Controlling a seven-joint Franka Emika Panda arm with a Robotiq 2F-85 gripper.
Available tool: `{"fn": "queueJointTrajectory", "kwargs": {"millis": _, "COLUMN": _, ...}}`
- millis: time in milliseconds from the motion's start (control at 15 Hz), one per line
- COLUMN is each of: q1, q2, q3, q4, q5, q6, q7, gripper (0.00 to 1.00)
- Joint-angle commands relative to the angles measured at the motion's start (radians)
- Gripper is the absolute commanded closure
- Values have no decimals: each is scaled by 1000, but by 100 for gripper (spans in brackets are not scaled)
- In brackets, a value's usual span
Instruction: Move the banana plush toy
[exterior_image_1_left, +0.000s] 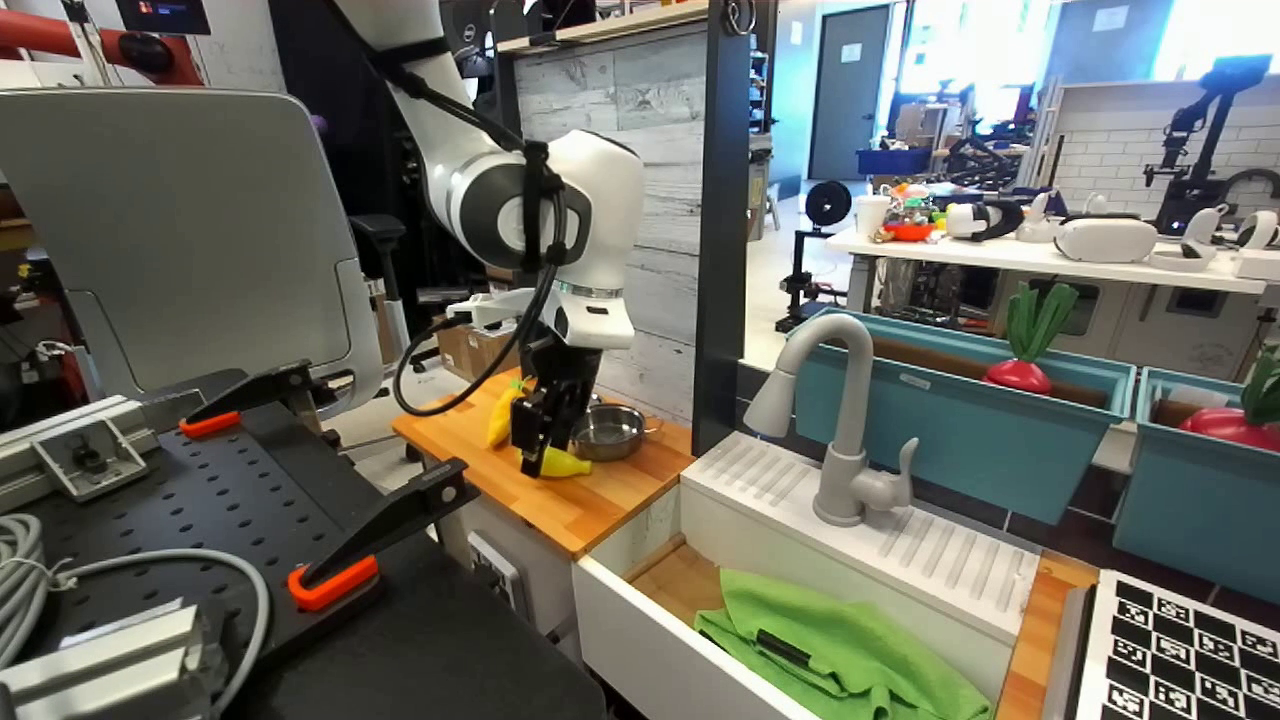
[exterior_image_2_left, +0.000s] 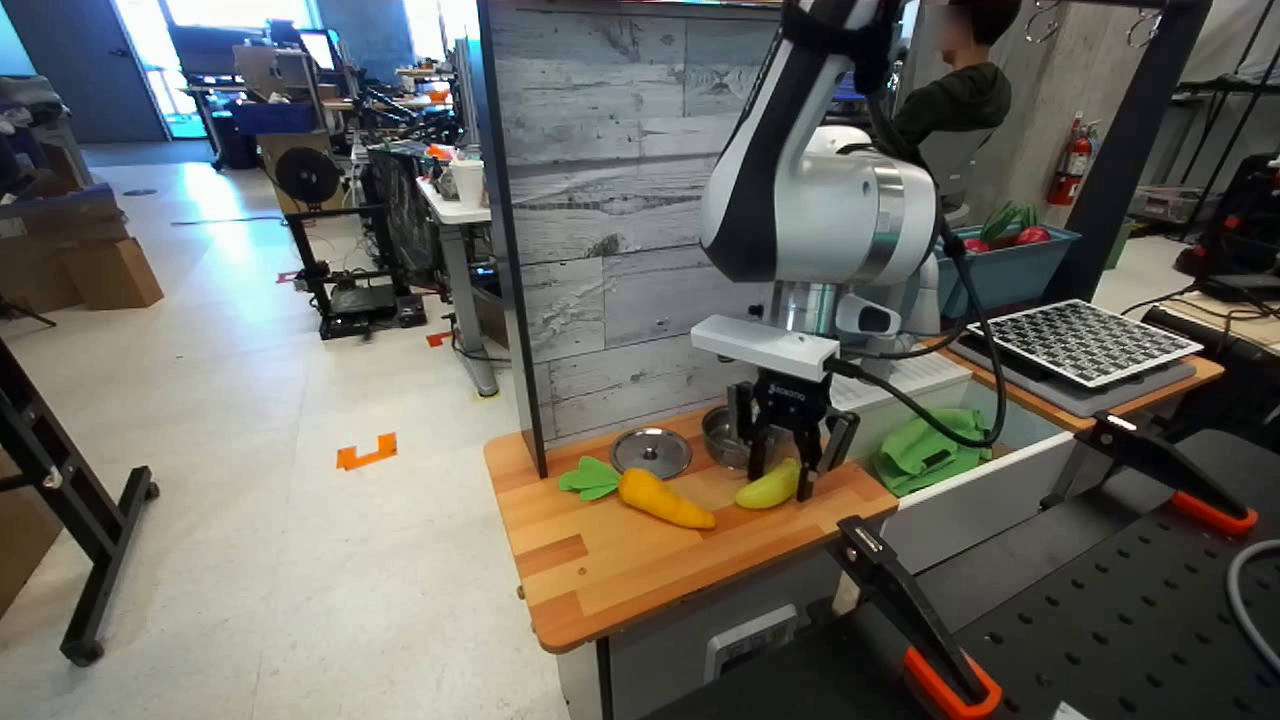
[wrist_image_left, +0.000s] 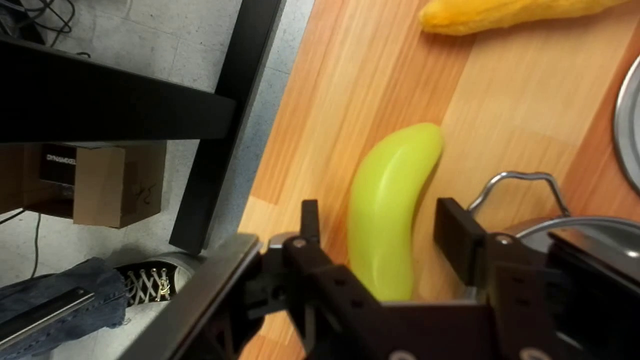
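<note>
Straddling banana (wrist_image_left: 386, 215) on table (exterior_image_2_left: 640, 560), just beside metal bowl (exterior_image_1_left: 610, 440), with hand (exterior_image_2_left: 781, 483) spread wide, gripping nothing. Probably at release step. Next, likely calls for moving hand away, leaving banana on table.

Over on the bench (exterior_image_2_left: 620, 575), a toy carrot (exterior_image_2_left: 655, 495) lies near a metal lid (exterior_image_2_left: 651, 453); rumpled green cloth (exterior_image_1_left: 850, 640) in the sink (exterior_image_1_left: 645, 645).
</note>
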Motion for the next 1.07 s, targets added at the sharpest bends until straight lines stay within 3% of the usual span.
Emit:
{"fn": "queueJointTrajectory", "kwargs": {"millis": 0, "q1": 20, "q2": 12, "q3": -17, "q4": 30, "q5": -29, "q6": -27, "q7": 31, "gripper": 5}}
{"fn": "queueJointTrajectory", "kwargs": {"millis": 133, "q1": 19, "q2": 0, "q3": -10, "q4": 17, "q5": -35, "q6": -22, "q7": 18, "gripper": 0}}
{"fn": "queueJointTrajectory", "kwargs": {"millis": 600, "q1": 32, "q2": -96, "q3": 20, "q4": -87, "q5": -56, "q6": 13, "q7": -73, "gripper": 0}}
{"fn": "queueJointTrajectory", "kwargs": {"millis": 1000, "q1": 31, "q2": -301, "q3": 34, "q4": -246, "q5": -45, "q6": 47, "q7": -148, "gripper": 0}}
